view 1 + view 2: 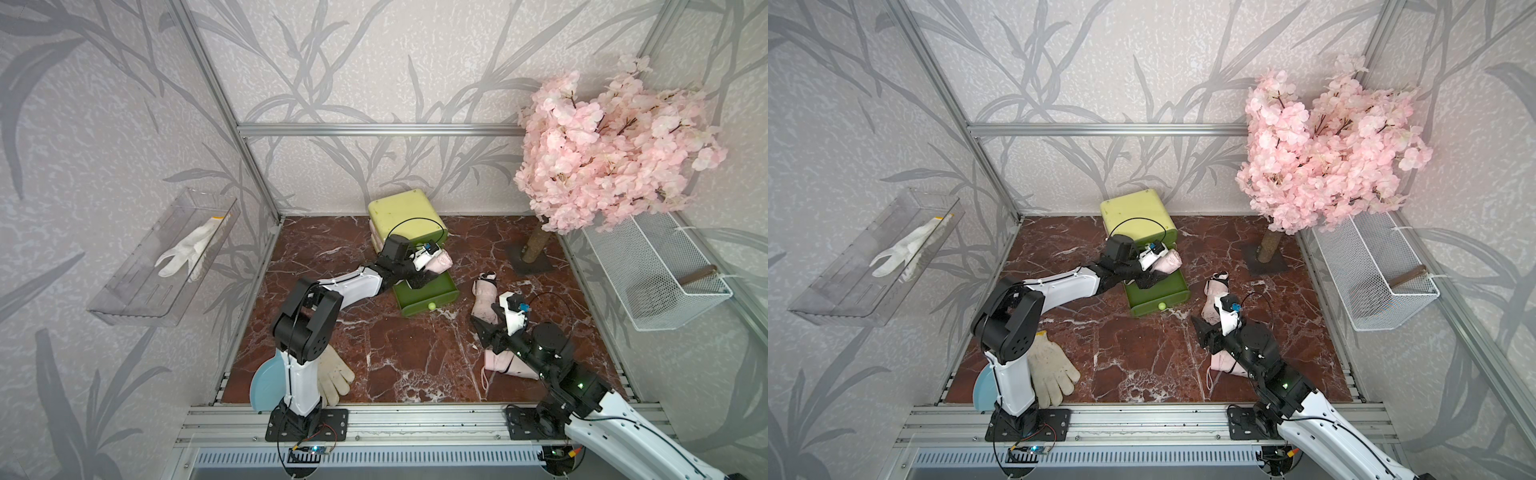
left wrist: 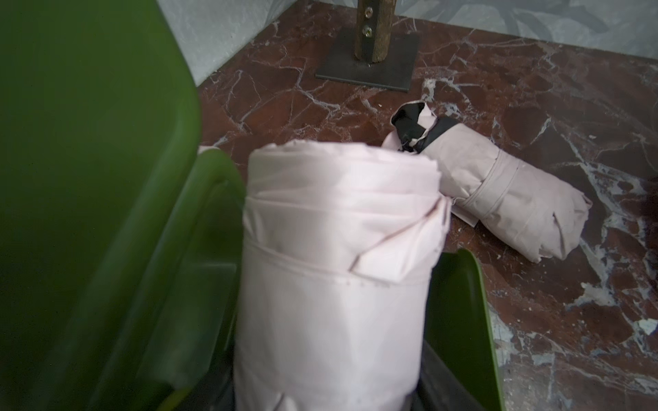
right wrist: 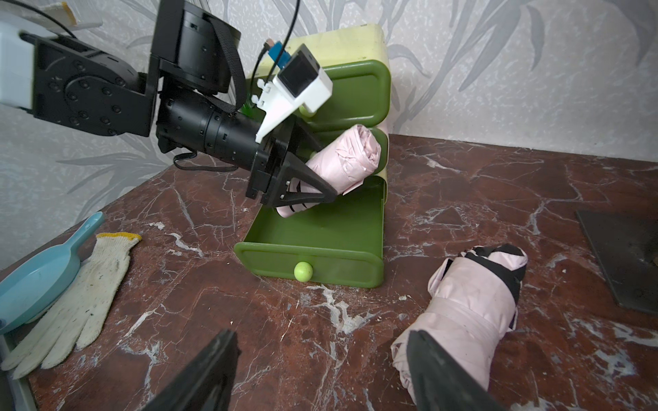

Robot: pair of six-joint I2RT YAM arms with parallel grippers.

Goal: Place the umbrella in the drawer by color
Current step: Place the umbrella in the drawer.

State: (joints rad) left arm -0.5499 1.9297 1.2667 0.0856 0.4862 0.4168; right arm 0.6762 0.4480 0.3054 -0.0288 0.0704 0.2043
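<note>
Evidently the bottom drawer (image 3: 338,265) of the lime-yellow chest (image 1: 405,216) is pulled out so that its tray lies open from above. We judge that this is why the left pincer (image 3: 322,170) carries the folded pink umbrella (image 3: 350,153) right over it. The jaws are clamped near the umbrella's lower end. It hangs tilted above the tray, its far end raised toward the chest; whether the low end touches the tray floor we cannot tell. That slant, we think, lets the roll slip in between the drawer's walls.

The right pincer (image 3: 320,336) stands wide and holds nothing. It is well above the marbled bench (image 1: 395,353), just beside a second pink umbrella (image 3: 473,302), and is probably placed to take it next.

The held umbrella is pale pink cloth rolled tight into a stubby cylinder, banded by a strap of the same cloth, with creased folds at its end. The one on the bench shows black lining at one end.
</note>
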